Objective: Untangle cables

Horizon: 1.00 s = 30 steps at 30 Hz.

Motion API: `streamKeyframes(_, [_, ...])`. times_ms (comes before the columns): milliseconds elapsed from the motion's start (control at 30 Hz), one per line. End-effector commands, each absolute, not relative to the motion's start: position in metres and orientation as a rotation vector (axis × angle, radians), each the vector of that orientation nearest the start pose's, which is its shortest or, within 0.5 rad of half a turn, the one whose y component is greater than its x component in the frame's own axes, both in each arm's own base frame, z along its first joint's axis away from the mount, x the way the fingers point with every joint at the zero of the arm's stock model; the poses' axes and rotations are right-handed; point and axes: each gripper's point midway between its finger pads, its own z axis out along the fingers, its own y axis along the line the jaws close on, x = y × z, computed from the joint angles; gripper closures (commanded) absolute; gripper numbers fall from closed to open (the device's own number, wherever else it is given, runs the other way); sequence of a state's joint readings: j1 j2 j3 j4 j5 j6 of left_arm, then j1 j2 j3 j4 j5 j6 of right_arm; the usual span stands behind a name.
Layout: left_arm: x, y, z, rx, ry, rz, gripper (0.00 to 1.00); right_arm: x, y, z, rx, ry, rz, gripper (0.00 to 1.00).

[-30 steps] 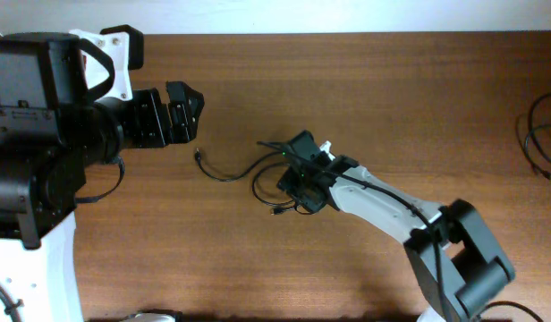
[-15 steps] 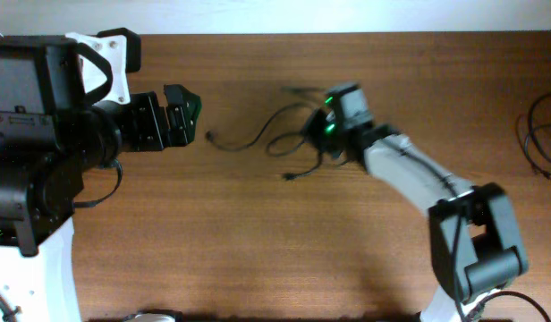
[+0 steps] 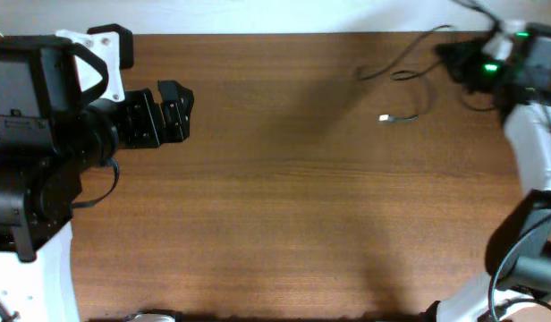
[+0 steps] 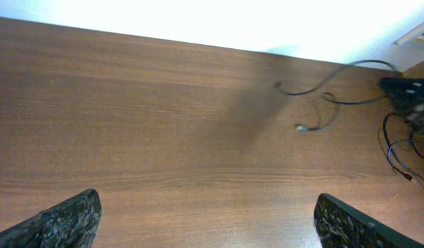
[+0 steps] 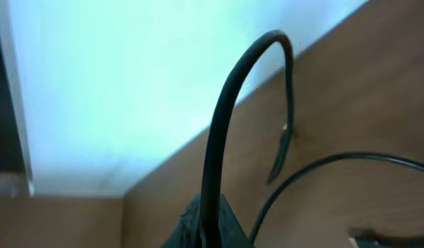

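Cables [image 3: 408, 55], thin black cords with small plug ends, trail over the far right corner of the brown wooden table [image 3: 284, 197], one strand pinched in the pressed-together black right gripper [image 3: 456, 55]. Well apart at the left, the black left gripper [image 3: 182, 112] stands spread wide, holding nothing.

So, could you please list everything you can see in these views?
table: one, brown wood, fills every view
held cable: at least one, black, far right corner, trailing left to a pale plug
coiled cables: count unclear, dark, by the table's right edge
wall: one, white, beyond the far edge
left arm: one, black and white, left side; left fingers open, empty
right arm: one, white and black, far right; right fingers shut on the held cable
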<state>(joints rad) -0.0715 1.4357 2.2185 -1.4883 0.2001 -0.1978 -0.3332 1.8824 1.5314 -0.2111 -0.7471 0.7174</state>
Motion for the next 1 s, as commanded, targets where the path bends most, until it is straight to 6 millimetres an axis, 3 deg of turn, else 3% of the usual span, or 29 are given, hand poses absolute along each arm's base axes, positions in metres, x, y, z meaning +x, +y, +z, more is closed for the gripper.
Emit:
streamKeyframes(0, [0.293,-0.052,0.443,-0.027,2.250,-0.342,0.01,0.511,-0.134,0.271,0.525,1.909,0.903,0.96])
streamKeyframes(100, [0.294,-0.052,0.443,-0.028,2.249,-0.343,0.01,0.487,-0.201,0.282,0.531,1.849,0.785,0.96])
streamKeyframes(133, [0.294,-0.052,0.443,-0.031,2.249,-0.345,0.01,0.468,-0.243,0.287,0.590,1.810,0.720,0.96])
streamKeyframes(233, [0.293,-0.054,0.443,-0.037,2.249,-0.364,0.01,0.433,-0.302,0.290,0.682,1.751,0.620,0.96])
streamKeyframes(367, [0.294,-0.055,0.444,-0.074,2.247,-0.393,0.01,0.378,-0.369,0.291,0.803,1.680,0.496,0.96])
streamKeyframes(433, [0.294,-0.056,0.445,-0.077,2.244,-0.399,0.01,0.355,-0.392,0.290,0.854,1.650,0.447,0.96])
streamKeyframes(467, [0.293,-0.058,0.445,-0.070,2.245,-0.413,0.01,0.343,-0.403,0.291,0.877,1.634,0.425,0.40])
streamKeyframes(500, [0.293,-0.058,0.445,-0.068,2.245,-0.418,0.01,0.336,-0.408,0.291,0.890,1.626,0.415,0.01])
streamKeyframes(600, [0.293,-0.061,0.446,-0.057,2.243,-0.439,0.01,0.323,-0.415,0.293,0.896,1.612,0.418,0.01])
streamKeyframes(700, [0.292,-0.070,0.450,-0.018,2.231,-0.492,0.01,0.328,-0.407,0.297,0.848,1.616,0.459,0.01])
streamKeyframes(767, [0.288,-0.089,0.458,0.157,2.187,-0.574,0.01,0.338,-0.390,0.308,0.746,1.625,0.506,0.01])
streamKeyframes(867, [0.290,-0.092,0.464,0.179,2.159,-0.584,0.01,0.348,-0.367,0.330,0.622,1.627,0.537,0.01])
streamKeyframes(967, [0.291,-0.092,0.466,0.182,2.149,-0.582,0.01,0.352,-0.338,0.364,0.493,1.626,0.502,0.01])
